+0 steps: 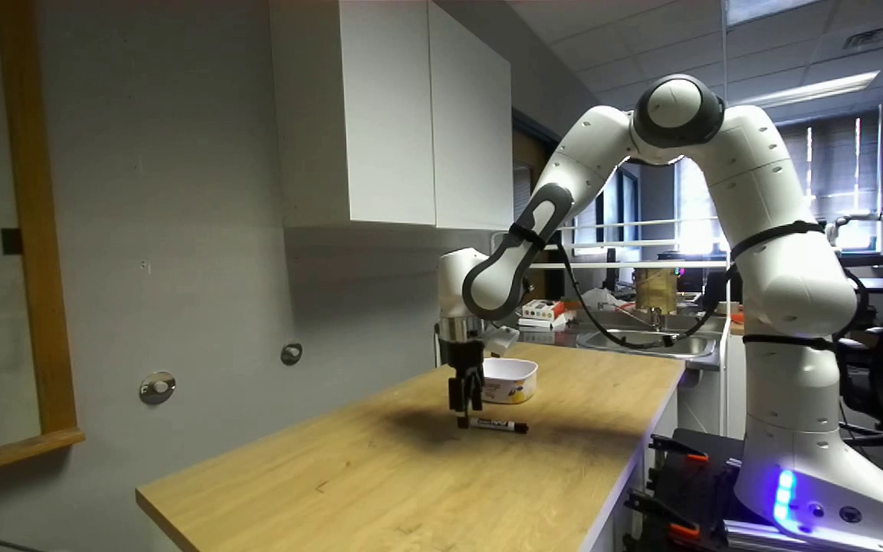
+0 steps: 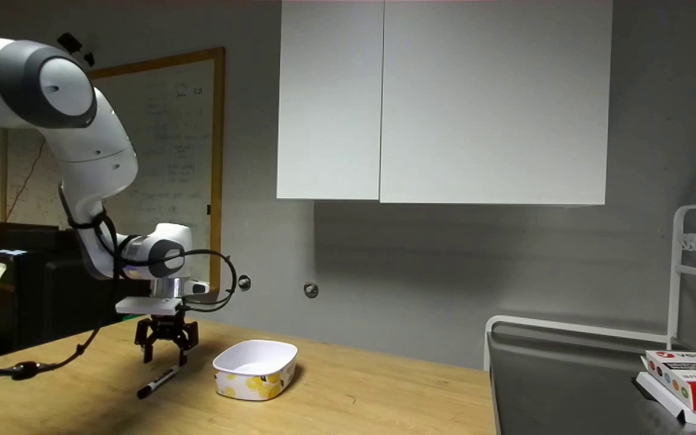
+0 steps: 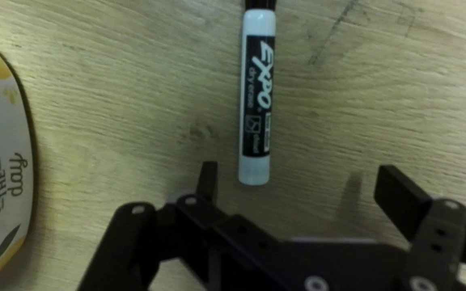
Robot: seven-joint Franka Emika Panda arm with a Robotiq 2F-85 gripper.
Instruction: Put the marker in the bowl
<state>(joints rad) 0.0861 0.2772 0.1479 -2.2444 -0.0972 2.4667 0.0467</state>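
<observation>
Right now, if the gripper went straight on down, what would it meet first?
Probably the tabletop, though the marker's end appears close under one of the fingers in both exterior views; depth is unclear, so it could be the marker instead.

The dry-erase marker point(image 3: 257, 97) reads "EXPO", "dry erase" and "chisel"; its finest print blurs. The lemon-print bowl point(image 3: 2, 161), nearer the right edge of the tabletop point(image 2: 384, 402) in an exterior view, reads "squeeze THE day". Past that edge, a cardboard box point(image 2: 695, 380) reads "VELCRO". Handwriting on the whiteboard point(image 2: 167, 139) is too faint to read.
</observation>
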